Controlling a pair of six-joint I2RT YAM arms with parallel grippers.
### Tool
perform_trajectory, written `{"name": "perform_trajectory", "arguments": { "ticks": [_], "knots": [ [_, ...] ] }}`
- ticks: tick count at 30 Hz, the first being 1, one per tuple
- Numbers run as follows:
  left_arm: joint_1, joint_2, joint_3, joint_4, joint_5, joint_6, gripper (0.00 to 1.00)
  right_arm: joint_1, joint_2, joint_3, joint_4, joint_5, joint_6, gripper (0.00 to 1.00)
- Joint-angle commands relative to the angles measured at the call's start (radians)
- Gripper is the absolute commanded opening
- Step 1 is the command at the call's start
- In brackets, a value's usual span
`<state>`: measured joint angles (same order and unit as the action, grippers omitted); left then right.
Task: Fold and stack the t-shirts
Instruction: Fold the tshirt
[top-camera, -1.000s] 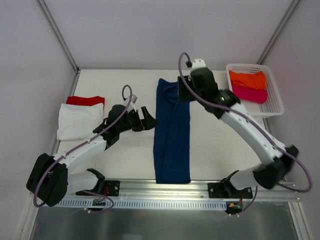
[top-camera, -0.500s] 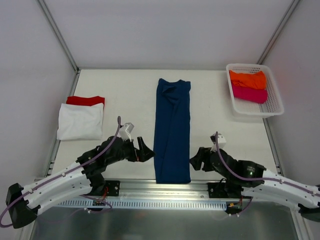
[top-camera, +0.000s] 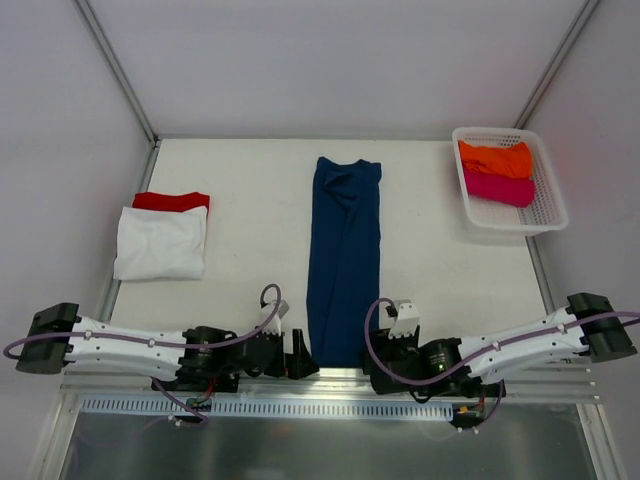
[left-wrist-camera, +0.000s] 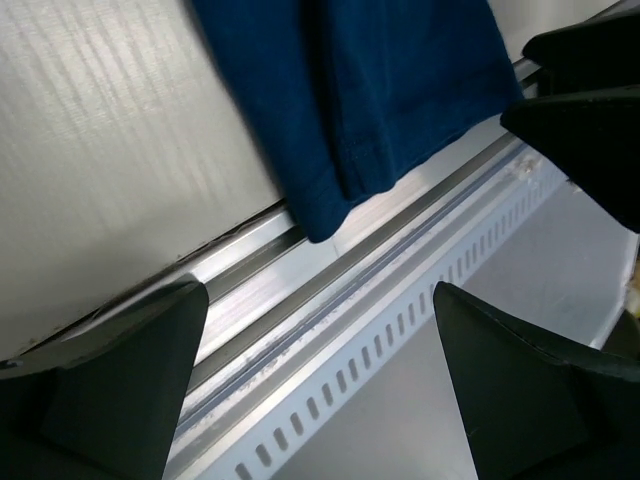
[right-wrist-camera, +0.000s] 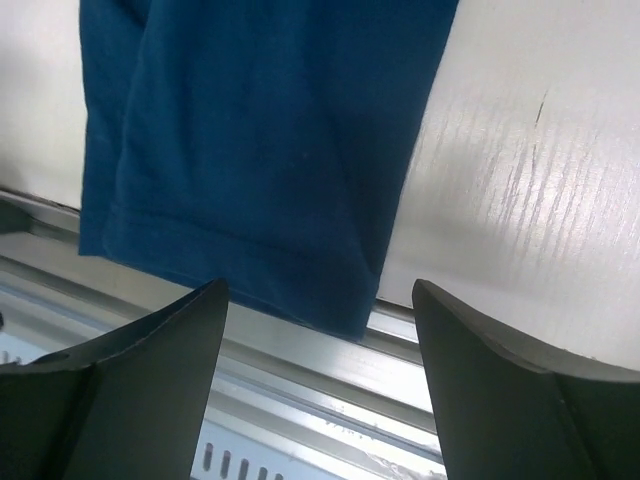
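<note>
The navy t-shirt (top-camera: 345, 255) lies flat as a long narrow strip. Its near hem sits between the left claw (top-camera: 302, 362) and the right claw (top-camera: 381, 368), which flank its two near corners at the near edge of the surface (top-camera: 250, 190). Both claws are released, fingers spread wide and grasping nothing. In each wrist view the stitched hem lies just ahead of the fingertips, apart from them, with its edge lapping slightly over the ribbed, slotted aluminium rail (left-wrist-camera: 380, 300). The cloth is a soft matte knit with shallow lengthwise folds, and at the strip's end farthest from the claws it bunches a little. The surface is white with a fine streaked grain.

Far left of the left claw a folded white t-shirt (top-camera: 160, 243) overlaps a red t-shirt (top-camera: 170, 201). Far right and beyond the right claw, a white plastic mesh basket (top-camera: 553, 205) holds an orange t-shirt (top-camera: 495, 158) and a magenta t-shirt (top-camera: 498, 187).
</note>
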<state>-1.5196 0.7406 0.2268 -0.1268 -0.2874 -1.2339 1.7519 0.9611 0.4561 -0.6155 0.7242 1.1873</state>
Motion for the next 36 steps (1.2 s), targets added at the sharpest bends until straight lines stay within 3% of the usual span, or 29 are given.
{"name": "perform_trajectory", "arguments": {
  "ticks": [1,5,9,12,16,20,27,36],
  "knots": [
    [-0.014,0.0,-0.102,0.239,-0.072,-0.056,0.99,0.035,-0.022,-0.02,-0.017,0.107,0.208,0.78],
    [-0.014,-0.085,-0.219,0.372,-0.085,-0.05,0.99,0.087,-0.078,-0.043,-0.076,0.147,0.322,0.78],
    [-0.014,-0.216,-0.276,0.328,-0.13,-0.058,0.99,0.118,-0.038,0.044,-0.232,0.149,0.373,0.78],
    [-0.013,-0.227,-0.277,0.296,-0.148,-0.078,0.99,0.13,0.034,0.125,-0.328,0.146,0.402,0.79],
    [-0.013,-0.17,-0.285,0.369,-0.151,-0.067,0.99,0.141,0.091,0.135,-0.31,0.138,0.431,0.79],
    [-0.013,-0.069,-0.279,0.403,-0.138,-0.104,0.99,0.141,0.084,0.07,-0.178,0.123,0.429,0.79],
    [-0.014,0.051,-0.27,0.498,-0.118,-0.098,0.99,0.15,0.143,0.118,-0.267,0.106,0.475,0.79],
    [-0.014,0.177,-0.293,0.69,-0.091,-0.104,0.99,0.155,0.146,0.004,-0.064,0.116,0.488,0.79]
  ]
}}
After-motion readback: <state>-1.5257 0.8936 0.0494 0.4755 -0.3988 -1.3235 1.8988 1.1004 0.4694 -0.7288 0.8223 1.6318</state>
